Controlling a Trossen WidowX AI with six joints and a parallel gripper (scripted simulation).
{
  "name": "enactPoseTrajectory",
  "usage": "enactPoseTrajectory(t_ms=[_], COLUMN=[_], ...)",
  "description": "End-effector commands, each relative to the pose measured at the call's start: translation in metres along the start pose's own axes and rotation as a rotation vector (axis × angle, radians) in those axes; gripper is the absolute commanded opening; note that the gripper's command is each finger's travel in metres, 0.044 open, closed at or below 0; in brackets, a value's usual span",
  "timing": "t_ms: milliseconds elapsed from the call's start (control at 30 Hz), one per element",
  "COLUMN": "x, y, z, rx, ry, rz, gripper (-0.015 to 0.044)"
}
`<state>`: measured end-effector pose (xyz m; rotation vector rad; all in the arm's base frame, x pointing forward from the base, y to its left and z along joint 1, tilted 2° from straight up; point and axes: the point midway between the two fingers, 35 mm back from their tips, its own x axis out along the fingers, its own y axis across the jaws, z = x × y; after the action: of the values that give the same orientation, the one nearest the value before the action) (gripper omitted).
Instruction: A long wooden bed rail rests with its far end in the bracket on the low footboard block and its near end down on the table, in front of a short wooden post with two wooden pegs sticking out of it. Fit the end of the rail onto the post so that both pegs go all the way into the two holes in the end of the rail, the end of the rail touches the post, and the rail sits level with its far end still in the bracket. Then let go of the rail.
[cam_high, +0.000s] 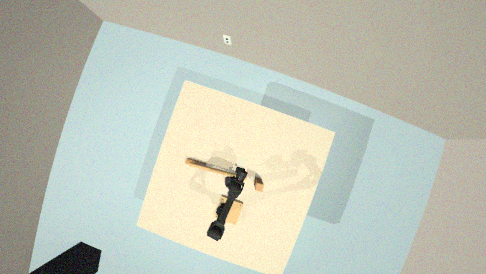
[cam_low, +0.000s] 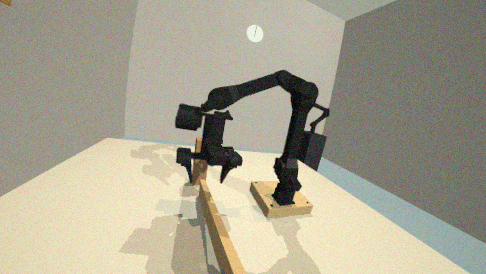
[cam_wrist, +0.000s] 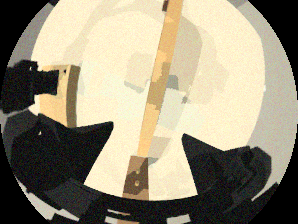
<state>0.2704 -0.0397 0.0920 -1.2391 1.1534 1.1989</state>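
The long wooden rail (cam_low: 216, 225) (cam_high: 212, 169) (cam_wrist: 160, 76) lies on the table, running away from the short upright post (cam_low: 199, 161) (cam_high: 259, 184). Its near end is down on the table at the foot of the post. Its far end reaches the low footboard block (cam_high: 189, 161). My gripper (cam_low: 206, 172) (cam_high: 240, 174) (cam_wrist: 149, 131) is open wide, with one finger on each side of the post and of the rail's near end, touching neither. In the wrist view a darker wooden piece (cam_wrist: 136, 177) with light spots shows low between the fingers; I cannot tell the pegs or holes apart.
The arm stands on a square wooden base plate (cam_low: 260, 192) (cam_high: 235, 212) (cam_wrist: 67, 90) to one side of the post. The cream table top (cam_low: 75, 200) (cam_high: 225, 120) ends at a pale blue floor.
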Motion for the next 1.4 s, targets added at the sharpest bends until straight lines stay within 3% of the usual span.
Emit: enactPoseTrajectory(t_ms=[0,1267,1367], x=[0.008,0.066,0.066], y=[0.000,0.000,0.000], z=[0.000,0.001,0.001], rx=[0.007,0.007,0.007], ry=[-0.006,-0.006,-0.006], rz=[0.005,0.005,0.005], gripper=[0.0440,0.0440,0.0361])
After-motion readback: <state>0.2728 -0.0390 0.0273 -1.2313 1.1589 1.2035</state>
